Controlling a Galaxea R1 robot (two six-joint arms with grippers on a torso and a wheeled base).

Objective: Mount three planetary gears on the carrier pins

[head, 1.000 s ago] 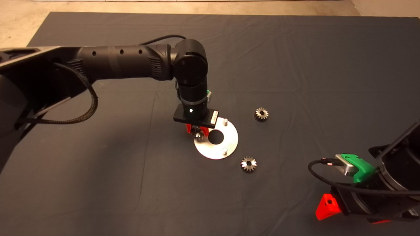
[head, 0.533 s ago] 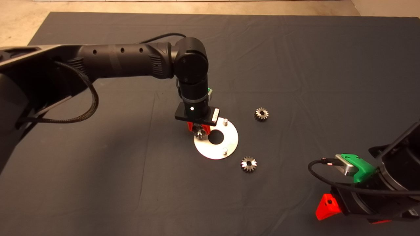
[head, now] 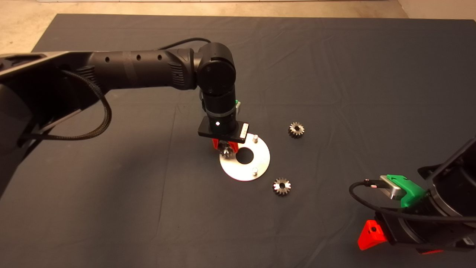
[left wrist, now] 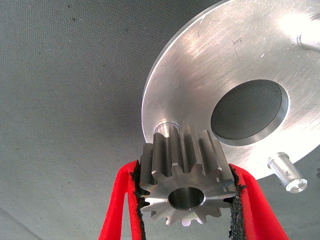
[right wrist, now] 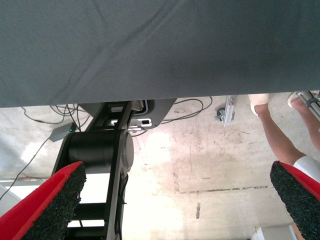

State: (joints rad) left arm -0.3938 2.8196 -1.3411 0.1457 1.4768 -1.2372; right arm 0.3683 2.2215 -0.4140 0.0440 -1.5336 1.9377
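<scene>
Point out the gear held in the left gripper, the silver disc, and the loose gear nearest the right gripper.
Held gear (left wrist: 186, 197): left wrist view, on its bore.
Silver disc (head: 262, 158): head view, bare flat face.
Loose gear (head: 282, 186): head view, on its centre.

Dull-steel gear (left wrist: 186, 175), red fingers (left wrist: 117, 200) with black pads, shiny silver disc (left wrist: 200, 75), dark grey mat (head: 334, 74)
</scene>
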